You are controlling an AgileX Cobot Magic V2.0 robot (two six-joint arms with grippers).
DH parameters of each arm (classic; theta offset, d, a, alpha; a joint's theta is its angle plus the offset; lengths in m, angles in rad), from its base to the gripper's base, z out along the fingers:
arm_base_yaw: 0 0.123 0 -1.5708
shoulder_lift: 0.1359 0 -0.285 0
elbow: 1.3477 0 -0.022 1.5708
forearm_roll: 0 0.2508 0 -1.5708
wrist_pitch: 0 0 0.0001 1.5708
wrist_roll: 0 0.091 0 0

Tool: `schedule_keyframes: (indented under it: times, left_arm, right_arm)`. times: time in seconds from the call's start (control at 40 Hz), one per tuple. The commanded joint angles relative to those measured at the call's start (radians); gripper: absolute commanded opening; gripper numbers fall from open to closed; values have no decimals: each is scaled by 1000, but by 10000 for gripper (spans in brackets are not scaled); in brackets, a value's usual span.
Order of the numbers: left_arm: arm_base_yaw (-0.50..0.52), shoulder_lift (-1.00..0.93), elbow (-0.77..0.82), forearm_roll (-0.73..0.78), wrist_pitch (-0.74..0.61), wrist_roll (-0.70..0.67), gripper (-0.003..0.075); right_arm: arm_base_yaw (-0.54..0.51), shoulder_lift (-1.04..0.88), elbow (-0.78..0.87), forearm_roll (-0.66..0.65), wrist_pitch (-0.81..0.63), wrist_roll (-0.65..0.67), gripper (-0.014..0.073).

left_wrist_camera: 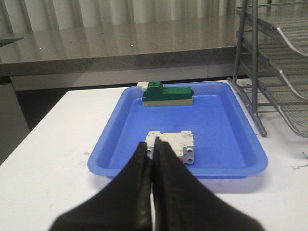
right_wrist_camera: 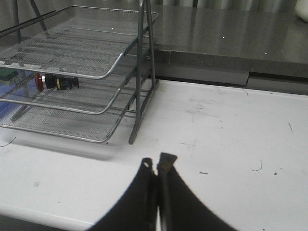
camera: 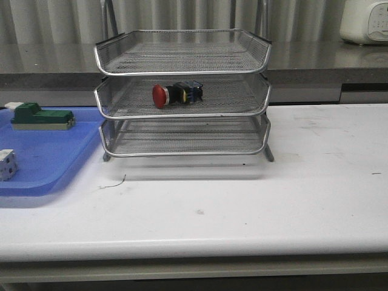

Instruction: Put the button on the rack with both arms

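Observation:
The button [camera: 176, 94] lies on its side in the middle tier of the silver wire-mesh rack [camera: 182, 66], red cap to the left, blue block to the right. The right wrist view also catches the button [right_wrist_camera: 54, 81] inside the rack [right_wrist_camera: 82, 72]. Neither arm shows in the front view. My left gripper [left_wrist_camera: 152, 148] is shut and empty, hovering over the table in front of the blue tray. Well off to the rack's right side, my right gripper [right_wrist_camera: 156, 163] is shut with nothing in it, above bare white table.
A blue plastic tray [camera: 57, 163] sits left of the rack, holding a green-and-beige block [camera: 41, 116] and a white cube [camera: 6, 164]. In the left wrist view the tray [left_wrist_camera: 226, 134] shows the block [left_wrist_camera: 167, 94] and cube [left_wrist_camera: 177, 144]. A grey counter [camera: 315, 60] runs behind.

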Motion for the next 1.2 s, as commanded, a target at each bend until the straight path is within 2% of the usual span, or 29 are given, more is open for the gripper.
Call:
schedule_keyframes:
  times: [0.0, 0.13, 0.43, 0.5, 0.65, 0.75, 1.18]
  left_arm:
    - [2, -23, 8, -2, -93, -11, -19]
    - [2, -23, 8, -2, -93, -11, -19]
    - [2, -23, 8, -2, -93, -11, -19]
    - [2, -23, 8, -2, -93, -11, -19]
    - [2, -23, 8, -2, -93, -11, -19]
    - [2, -21, 8, -2, -93, -11, -19]
    - [2, -21, 8, -2, -93, -11, -19]
  right_arm:
    - [-6, 11, -28, 8, -83, -7, -62]
    - [-6, 8, 15, -1, -158, -8, -62]
    - [-16, -115, 307, -125, -438, 9, -62]
    - [-33, -151, 358, -125, -444, 53, -62]
    - [-86, -222, 357, -125, -340, 123, -62]
    - [-115, -226, 357, -121, -339, 132, -62]
    - [-116, -226, 357, -122, -337, 131, -62]
